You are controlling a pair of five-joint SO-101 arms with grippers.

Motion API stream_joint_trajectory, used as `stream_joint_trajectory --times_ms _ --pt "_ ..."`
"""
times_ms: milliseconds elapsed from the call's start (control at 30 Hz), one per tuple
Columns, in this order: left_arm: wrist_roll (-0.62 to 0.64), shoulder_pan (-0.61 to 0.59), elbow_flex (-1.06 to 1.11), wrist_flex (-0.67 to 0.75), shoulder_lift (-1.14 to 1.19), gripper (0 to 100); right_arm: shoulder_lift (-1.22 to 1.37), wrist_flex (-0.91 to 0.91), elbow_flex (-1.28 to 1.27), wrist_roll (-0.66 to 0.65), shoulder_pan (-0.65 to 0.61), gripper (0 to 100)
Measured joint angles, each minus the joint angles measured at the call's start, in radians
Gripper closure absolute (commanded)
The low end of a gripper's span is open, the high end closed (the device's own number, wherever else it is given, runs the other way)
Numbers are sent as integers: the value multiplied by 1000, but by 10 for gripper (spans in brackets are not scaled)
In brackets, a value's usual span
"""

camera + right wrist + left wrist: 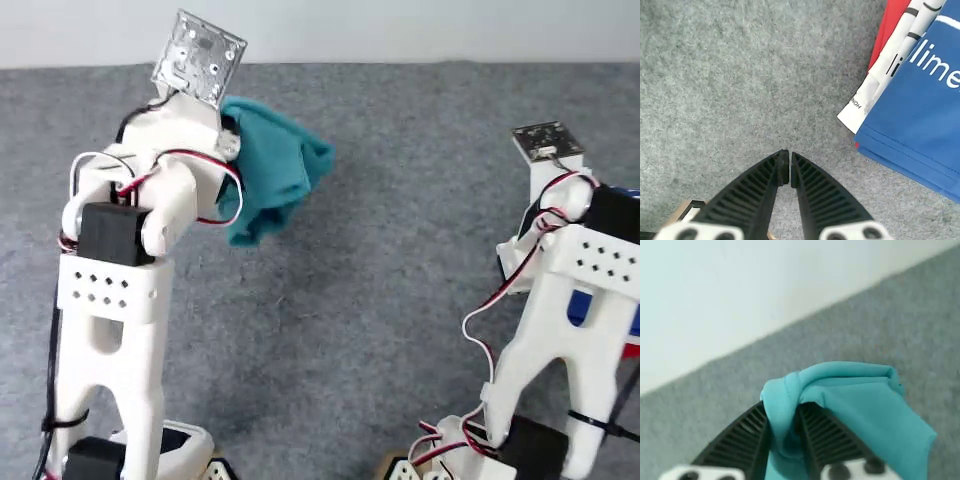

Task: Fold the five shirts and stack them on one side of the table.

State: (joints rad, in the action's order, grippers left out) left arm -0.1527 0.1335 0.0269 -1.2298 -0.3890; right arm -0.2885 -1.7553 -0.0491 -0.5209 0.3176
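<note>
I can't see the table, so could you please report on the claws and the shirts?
Left claw shut on teal shirt. Right claw shut, empty. Shirt stack, blue on top, beside right claw.

Robot lab (grey felt table [400, 260], white wall [420, 30])

The high view looks down from the near side over the surface [400, 250] toward the far wall [400, 30]. The left wrist view sits close behind the left hand [784, 412], facing that wall; both views show the teal shirt [275, 170]. The right wrist view looks straight down past the right hand [788, 160], near the surface.
</note>
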Motion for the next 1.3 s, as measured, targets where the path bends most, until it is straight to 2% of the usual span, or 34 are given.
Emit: stream_joint_trajectory --times_ms 133,267,367,667,833,900,1133,1300 --pt "0 -20 180 -43 -2 809 0 0 0 0 0 990" --pt "0 -89 328 -55 -2 793 0 0 0 0 -23 990" --pt "0 -172 364 -55 -2 793 0 0 0 0 -81 990" --pt "-38 -420 371 -55 -3 796 11 0 0 123 -408 977" --pt "-81 -552 371 -55 -3 796 117 0 0 190 -583 820" --pt "-87 -598 371 -55 -3 796 170 0 0 212 -643 789" --pt "-95 -726 371 -55 -6 796 354 0 78 247 -844 790" --pt "-95 -775 371 -55 -6 797 525 0 199 253 -937 790"
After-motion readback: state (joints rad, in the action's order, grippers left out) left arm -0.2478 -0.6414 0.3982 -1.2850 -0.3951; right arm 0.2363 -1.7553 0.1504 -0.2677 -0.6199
